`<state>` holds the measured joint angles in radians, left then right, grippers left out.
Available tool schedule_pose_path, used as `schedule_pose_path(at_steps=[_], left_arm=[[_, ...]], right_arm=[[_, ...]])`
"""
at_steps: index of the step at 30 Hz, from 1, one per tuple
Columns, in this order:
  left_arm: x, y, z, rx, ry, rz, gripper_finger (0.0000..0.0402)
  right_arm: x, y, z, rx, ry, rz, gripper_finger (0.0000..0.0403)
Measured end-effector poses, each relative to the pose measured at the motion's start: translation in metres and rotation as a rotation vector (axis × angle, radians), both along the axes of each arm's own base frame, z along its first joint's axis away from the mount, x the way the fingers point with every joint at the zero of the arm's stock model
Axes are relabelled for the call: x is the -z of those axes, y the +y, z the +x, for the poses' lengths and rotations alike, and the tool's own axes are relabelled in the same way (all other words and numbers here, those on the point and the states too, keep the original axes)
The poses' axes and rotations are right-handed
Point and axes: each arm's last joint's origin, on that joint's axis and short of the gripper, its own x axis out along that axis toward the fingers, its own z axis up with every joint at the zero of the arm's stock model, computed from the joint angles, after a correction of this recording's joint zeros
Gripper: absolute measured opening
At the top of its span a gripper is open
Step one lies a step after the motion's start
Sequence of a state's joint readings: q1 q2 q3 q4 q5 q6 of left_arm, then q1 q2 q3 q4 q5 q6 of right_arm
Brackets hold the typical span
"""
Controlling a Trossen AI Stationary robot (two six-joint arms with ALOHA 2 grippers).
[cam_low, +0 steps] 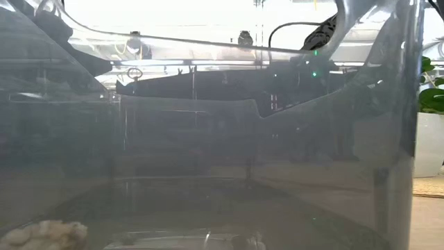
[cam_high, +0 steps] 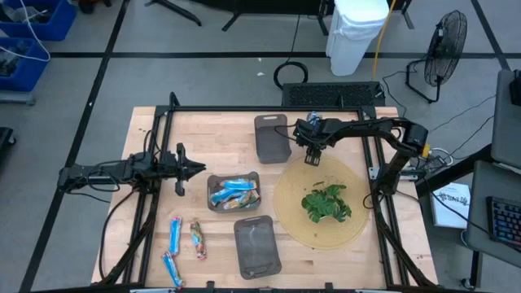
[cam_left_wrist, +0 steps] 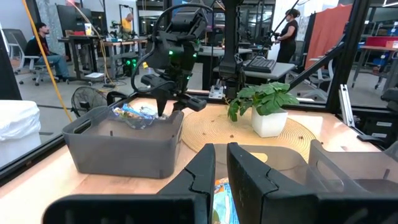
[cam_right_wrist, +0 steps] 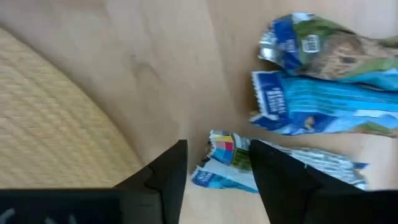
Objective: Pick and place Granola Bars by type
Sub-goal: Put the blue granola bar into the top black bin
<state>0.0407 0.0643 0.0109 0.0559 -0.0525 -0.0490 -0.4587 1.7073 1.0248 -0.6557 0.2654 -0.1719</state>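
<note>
My right gripper [cam_high: 312, 157] points steeply down beside the far grey tray [cam_high: 271, 138], at the far edge of the woven mat. It is open [cam_right_wrist: 217, 146], with the end of a blue-and-white granola bar [cam_right_wrist: 227, 154] lying on the wood between its fingers. Two more blue bars [cam_right_wrist: 323, 106] lie flat close by. The middle tray [cam_high: 213, 181] holds several blue bars [cam_high: 234, 192]. Three bars [cam_high: 175, 234] lie loose at the near left. My left gripper [cam_high: 195, 169] waits level at the left, shut and holding nothing. My right gripper comes from above, its fingers on either side of the crimped end [cam_right_wrist: 219, 149] of the bar, which lies flat on the table. Bare wood shows between that end and one finger. The other finger [cam_right_wrist: 267, 171] covers part of the wrapper; whether it touches, I cannot tell.
A round woven mat [cam_high: 358, 220] with a small potted plant [cam_high: 326, 202] lies at the right. A third grey tray [cam_high: 257, 246] stands near the front edge. A tray wall fills the low view. People sit and stand in the room beyond the table.
</note>
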Motion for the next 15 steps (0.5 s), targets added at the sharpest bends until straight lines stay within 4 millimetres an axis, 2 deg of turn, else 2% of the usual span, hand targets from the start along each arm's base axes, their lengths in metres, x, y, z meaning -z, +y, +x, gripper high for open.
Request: schedule_pose_path(at_steps=[5,11,15], left_arm=[[0.0000,0.0000,0.0000,0.000,0.000,0.000,0.0047],[0.0000,0.0000,0.0000,0.000,0.000,0.000,0.0047],[0.0000,0.0000,0.0000,0.000,0.000,0.000,0.0047]], right_arm=[[0.0006,0.0012,-0.0020,0.001,0.021,0.014,0.0122],[0.0004,0.0018,-0.0020,-0.004,0.022,0.017,0.0018],[0.0005,0.0024,-0.0019,-0.016,0.018,0.036,0.0004]])
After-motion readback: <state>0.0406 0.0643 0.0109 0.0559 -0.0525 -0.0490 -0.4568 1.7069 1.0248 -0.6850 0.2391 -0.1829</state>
